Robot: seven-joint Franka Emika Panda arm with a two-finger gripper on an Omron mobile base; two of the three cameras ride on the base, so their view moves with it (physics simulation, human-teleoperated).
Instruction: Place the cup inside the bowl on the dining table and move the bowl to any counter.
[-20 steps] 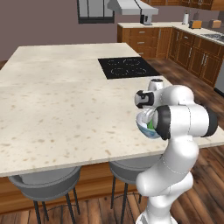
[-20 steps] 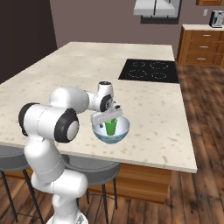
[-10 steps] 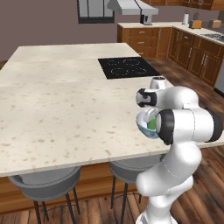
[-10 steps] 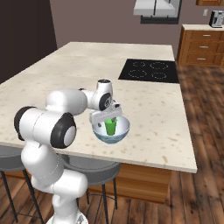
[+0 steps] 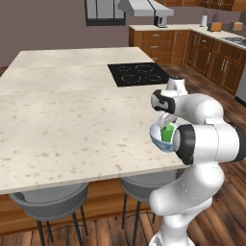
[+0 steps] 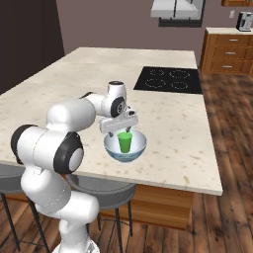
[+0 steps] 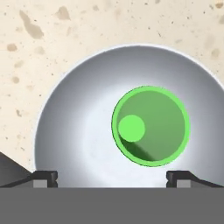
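The cup (image 6: 125, 142) stands upright inside the bowl (image 6: 125, 146), straight below the gripper (image 6: 118, 126), whose jaws gape wide and hold nothing. To lift the bowl, I'd guess, it must shift sideways onto the rim. The bowl sits near the dining table's (image 6: 99, 89) near edge; cabinets (image 5: 211, 67) line the far right wall

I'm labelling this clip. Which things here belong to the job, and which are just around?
Job: cup, standing upright in the bowl; dining table; open hand just above the cup.

Around: cooktop, stools, range hood, wooden cabinets.
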